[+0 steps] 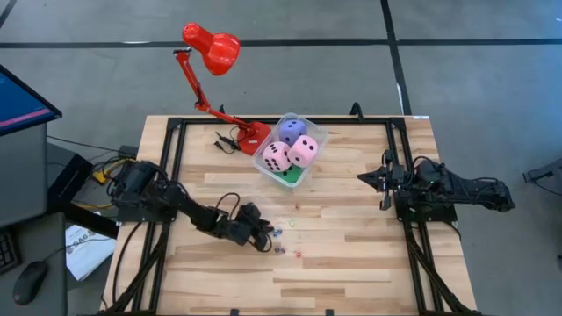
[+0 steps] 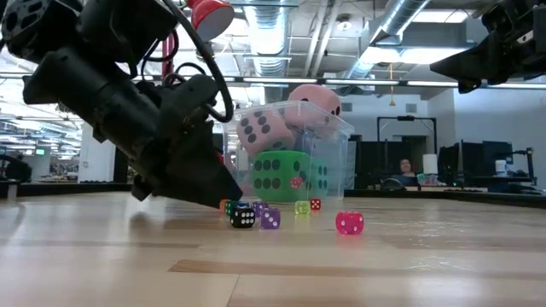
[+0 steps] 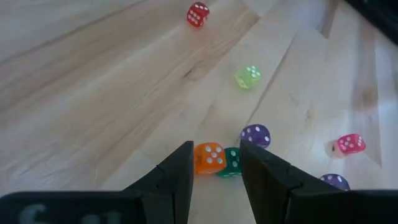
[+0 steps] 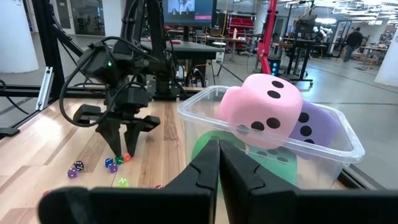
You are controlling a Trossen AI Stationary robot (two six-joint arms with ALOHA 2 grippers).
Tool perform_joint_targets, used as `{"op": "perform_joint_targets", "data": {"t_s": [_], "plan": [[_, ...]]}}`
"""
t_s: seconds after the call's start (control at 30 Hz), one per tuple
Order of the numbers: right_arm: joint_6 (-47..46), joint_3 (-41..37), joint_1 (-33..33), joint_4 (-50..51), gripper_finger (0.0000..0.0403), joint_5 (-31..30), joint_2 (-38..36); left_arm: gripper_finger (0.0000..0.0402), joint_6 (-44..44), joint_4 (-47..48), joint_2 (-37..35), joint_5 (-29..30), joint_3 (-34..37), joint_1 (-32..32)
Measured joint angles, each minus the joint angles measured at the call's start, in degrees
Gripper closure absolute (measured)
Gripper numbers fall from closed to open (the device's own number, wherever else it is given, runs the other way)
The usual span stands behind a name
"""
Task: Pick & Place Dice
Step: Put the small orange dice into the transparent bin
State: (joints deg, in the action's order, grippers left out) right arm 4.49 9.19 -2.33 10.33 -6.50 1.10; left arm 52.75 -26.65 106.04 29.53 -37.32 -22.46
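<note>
Several tiny coloured dice lie loose on the wooden table near its middle [image 1: 281, 241]. My left gripper [image 3: 216, 152] is down at the table, open, and an orange die [image 3: 209, 157] and a dark green die [image 3: 231, 162] lie side by side between its fingertips. A purple die [image 3: 255, 135], a yellow-green die [image 3: 248, 77], a red die [image 3: 198, 14] and a pink die [image 3: 350, 144] lie beyond them. Two large pink dice [image 1: 290, 153], a purple-blue one [image 1: 291, 131] and a green one [image 2: 280, 175] sit in a clear tub [image 1: 318, 133]. My right gripper [image 1: 362, 178] hangs shut and empty to the tub's right. My left gripper slants down from the table's left with its fingertips [image 3: 180, 168] at the table. The orange and dark green dice rest on the wood between the fingers. I cannot tell whether either finger touches them.
A red desk lamp [image 1: 211, 48] stands with its base [image 1: 255, 133] just left of the tub at the far edge. A black die [image 2: 243, 218] and another purple die [image 2: 270, 219] lie nearest the table's front after the pink die. Bare wood spreads over the near half and the right side.
</note>
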Motion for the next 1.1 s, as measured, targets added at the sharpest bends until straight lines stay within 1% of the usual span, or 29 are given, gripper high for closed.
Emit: {"op": "perform_joint_targets", "data": {"t_s": [0.3,0.43,0.53,0.73,0.8,0.87,1.1], "plan": [[0.00,0.02,0.00,0.00,0.0394,0.00,0.00,0.0285,-2.33,1.34,0.09,6.85,0.07,0.47],[0.00,0.02,0.00,0.00,0.0394,0.02,0.00,0.0285,-6.06,1.73,-0.35,9.62,0.22,1.36],[0.00,0.07,0.00,-0.01,0.0394,0.00,0.00,0.0285,-8.72,2.08,-1.43,10.52,0.26,2.42],[0.00,0.07,-0.02,0.00,0.0394,0.00,0.02,0.0285,-13.33,1.66,-5.41,10.79,0.24,3.26],[0.00,0.07,0.00,0.00,0.0394,0.02,0.00,0.0285,-14.92,1.96,-7.30,9.60,0.50,2.65],[0.00,0.07,-0.02,0.00,0.0394,0.01,0.01,0.0285,-15.06,2.62,-9.05,7.93,1.08,1.89],[0.00,0.07,0.00,0.00,0.0394,0.00,0.02,0.0285,-12.79,7.06,-11.17,7.64,3.12,-0.98]]}}
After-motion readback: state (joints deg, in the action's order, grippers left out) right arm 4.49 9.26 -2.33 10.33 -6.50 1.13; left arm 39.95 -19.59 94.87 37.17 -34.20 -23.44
